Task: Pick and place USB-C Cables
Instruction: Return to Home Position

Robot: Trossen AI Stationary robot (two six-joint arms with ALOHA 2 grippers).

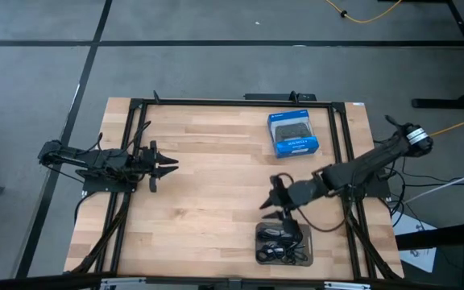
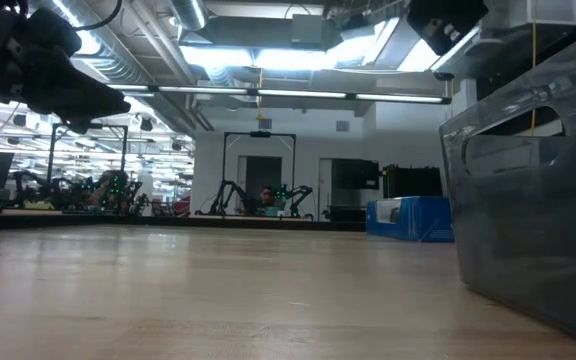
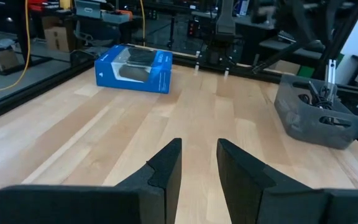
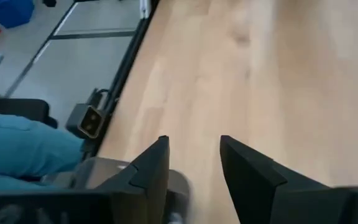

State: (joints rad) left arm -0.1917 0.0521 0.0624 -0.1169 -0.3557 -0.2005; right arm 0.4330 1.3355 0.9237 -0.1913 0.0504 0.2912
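Note:
The USB-C cables (image 1: 280, 246) lie as a dark tangle inside a grey bin (image 1: 304, 256) near the table's near edge; the left wrist view shows the cables (image 3: 319, 99) sticking up above the bin's wall (image 3: 303, 121). My right gripper (image 1: 271, 203) hovers open just beyond the bin's far rim, holding nothing; in its wrist view the open gripper (image 4: 191, 140) points at bare wood. My left gripper (image 1: 166, 167) waits open over the table's left part, and the left wrist view shows this gripper (image 3: 199, 143) empty.
A blue box (image 1: 294, 134) lies flat near the table's far right corner, also seen in the left wrist view as a blue box (image 3: 133, 68). A black frame (image 1: 216, 103) runs round the table. Something blue (image 4: 17, 152) shows beyond the table's edge in the right wrist view.

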